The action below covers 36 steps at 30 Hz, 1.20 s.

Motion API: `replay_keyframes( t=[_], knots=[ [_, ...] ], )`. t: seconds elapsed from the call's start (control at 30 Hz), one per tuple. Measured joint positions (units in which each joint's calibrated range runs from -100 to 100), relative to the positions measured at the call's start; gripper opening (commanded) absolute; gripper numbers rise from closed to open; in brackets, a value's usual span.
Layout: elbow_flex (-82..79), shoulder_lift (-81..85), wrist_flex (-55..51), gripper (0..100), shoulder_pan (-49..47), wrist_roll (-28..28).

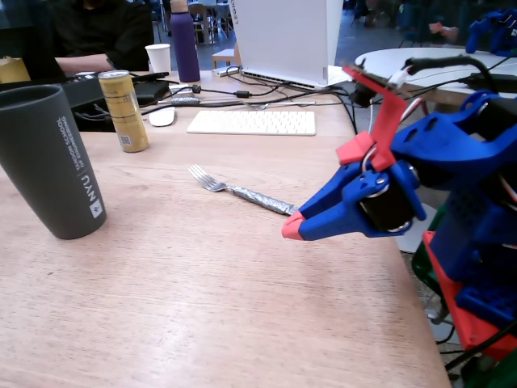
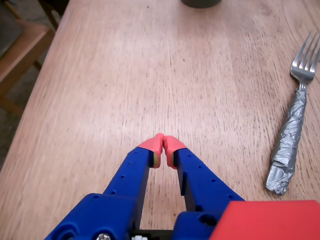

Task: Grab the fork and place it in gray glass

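on the desk (image 1: 202, 307), fork (image 1: 242, 191) lies flat mid-surface, tines toward the keyboard (image 1: 252, 122), foil handle end just beside the tool (image 1: 292, 228) in the fixed view. tool tips pressed together, empty, above bare wood; in the wrist view the fork (image 2: 292, 132) sits right of it, apart. gray glass (image 1: 50, 162) stands upright at far left, gold can (image 1: 124, 111) behind it. open wood between fork and glass. desk's right edge close to the arm base.
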State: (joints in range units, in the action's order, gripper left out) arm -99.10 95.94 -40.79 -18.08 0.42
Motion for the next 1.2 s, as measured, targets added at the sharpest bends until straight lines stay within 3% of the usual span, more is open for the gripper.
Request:
replay_keyframes(
  t=[1.2],
  knots=[
    [0.0,0.0,-1.2,0,1.1,0.0]
  ],
)
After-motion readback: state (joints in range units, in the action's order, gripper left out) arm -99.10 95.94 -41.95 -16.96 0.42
